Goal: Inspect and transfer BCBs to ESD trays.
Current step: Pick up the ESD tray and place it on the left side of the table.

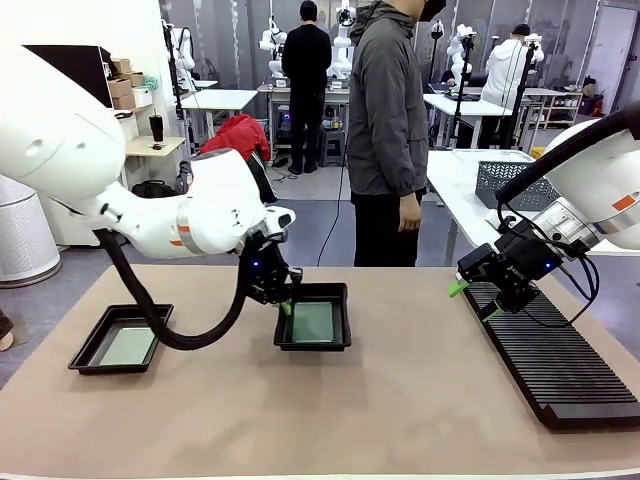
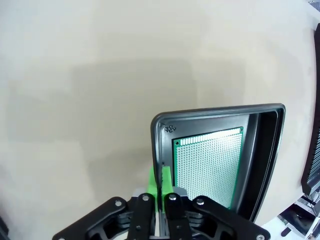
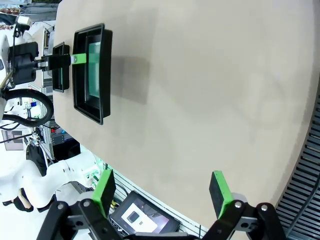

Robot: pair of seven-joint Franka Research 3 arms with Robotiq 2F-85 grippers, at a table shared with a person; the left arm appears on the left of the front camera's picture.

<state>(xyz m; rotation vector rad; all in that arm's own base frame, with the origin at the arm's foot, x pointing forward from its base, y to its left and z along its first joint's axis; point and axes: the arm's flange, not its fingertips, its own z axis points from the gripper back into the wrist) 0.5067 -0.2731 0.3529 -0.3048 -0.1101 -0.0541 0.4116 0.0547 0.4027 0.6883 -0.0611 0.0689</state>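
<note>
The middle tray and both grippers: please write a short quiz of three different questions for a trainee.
1. True or false: the left gripper is shut on the rim of the middle tray.
2. What lies inside the tray at the left? A) a green board B) a cup C) nothing
3. Fill in: the right gripper hangs open near the end of the long black ____.

Key: 1 true; 2 A; 3 rack. The middle tray also holds a green board.
</note>
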